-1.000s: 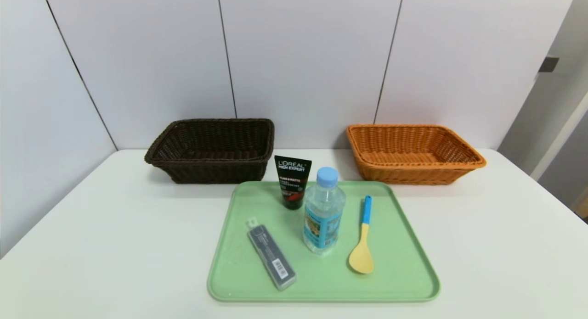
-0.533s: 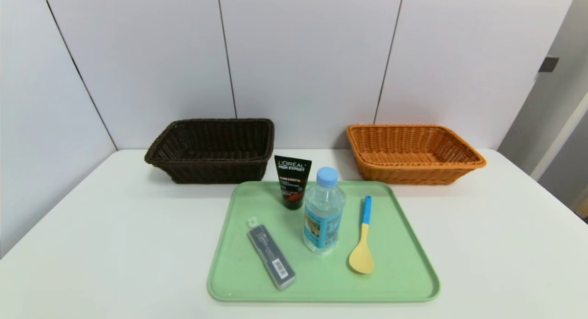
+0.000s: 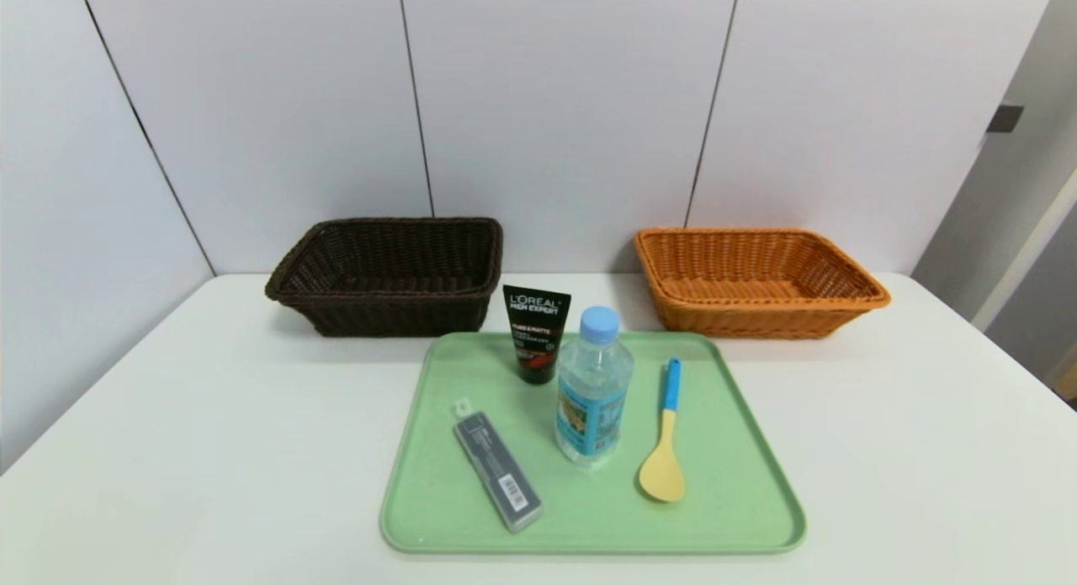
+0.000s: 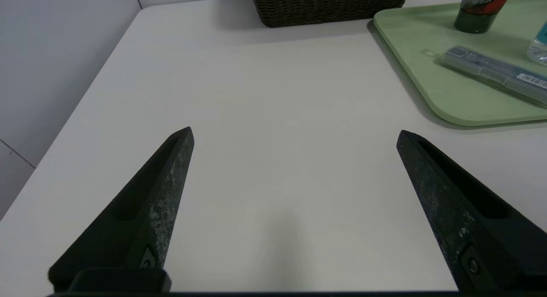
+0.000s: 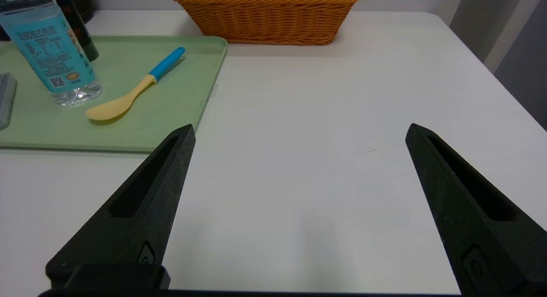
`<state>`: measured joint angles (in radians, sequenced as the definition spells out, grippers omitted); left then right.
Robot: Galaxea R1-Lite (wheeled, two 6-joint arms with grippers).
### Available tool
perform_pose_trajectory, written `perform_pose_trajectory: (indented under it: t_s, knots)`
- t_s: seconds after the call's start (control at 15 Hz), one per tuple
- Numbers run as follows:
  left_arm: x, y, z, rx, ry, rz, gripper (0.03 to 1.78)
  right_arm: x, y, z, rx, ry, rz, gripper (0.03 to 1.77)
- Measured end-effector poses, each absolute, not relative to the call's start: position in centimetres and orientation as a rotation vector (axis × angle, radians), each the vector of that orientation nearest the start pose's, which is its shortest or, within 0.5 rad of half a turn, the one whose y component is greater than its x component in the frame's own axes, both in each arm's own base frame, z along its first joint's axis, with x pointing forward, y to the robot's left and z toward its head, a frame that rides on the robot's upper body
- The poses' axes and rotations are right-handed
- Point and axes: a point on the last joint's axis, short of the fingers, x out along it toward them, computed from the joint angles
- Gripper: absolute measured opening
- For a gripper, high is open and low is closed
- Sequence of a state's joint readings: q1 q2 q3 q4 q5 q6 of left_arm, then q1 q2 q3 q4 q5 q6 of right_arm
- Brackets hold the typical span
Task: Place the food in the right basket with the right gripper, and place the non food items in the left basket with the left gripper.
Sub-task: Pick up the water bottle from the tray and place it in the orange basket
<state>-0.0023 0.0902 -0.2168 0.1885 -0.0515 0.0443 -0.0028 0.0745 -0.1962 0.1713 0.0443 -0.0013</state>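
Moved: nothing on the table since the earlier head view.
Left gripper [image 4: 295, 132]: jaws apart, empty.
Right gripper [image 5: 299, 130]: jaws apart, empty.
Bottle [image 3: 593, 387]: upright mid-tray [image 3: 740, 518]; probably heavy, slippery; grasp its body.
Baskets: dark basket [image 3: 387, 273], orange basket [image 3: 757, 278], both empty.

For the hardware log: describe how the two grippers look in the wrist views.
The left gripper has two matte black, tapering, pointed fingers with scuffed, speckled grey wear and a long slot. The right gripper matches it, with cleaner black fingers. No cables show, but each finger has a small round detail near its base.
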Motion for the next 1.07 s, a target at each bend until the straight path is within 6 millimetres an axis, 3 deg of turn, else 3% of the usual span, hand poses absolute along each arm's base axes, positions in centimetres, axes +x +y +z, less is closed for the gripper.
perform_pose_trajectory:
  t_s: [0.33, 0.67, 0.87, 1.07]
  knots:
    - [-0.3, -0.1, 17.3, -0.035, 0.258, -0.052, 1.69, -0.5, 0.1, 16.2, 0.011, 0.211, 0.04, 1.71]
    - [6.1, 0.0, 22.4, -0.042, 0.413, 0.026, 1.69, 5.5, 0.1, 21.5, 0.017, 0.349, 0.039, 1.71]
    - [9.6, -0.2, 24.8, -0.094, 0.436, -0.061, 1.69, 9.1, 0.4, 23.5, 0.013, 0.399, 0.099, 1.71]
    - [13.0, -0.5, 26.2, -0.142, 0.41, -0.201, 1.69, 11.8, 0.9, 23.8, 0.006, 0.457, 0.14, 1.71]
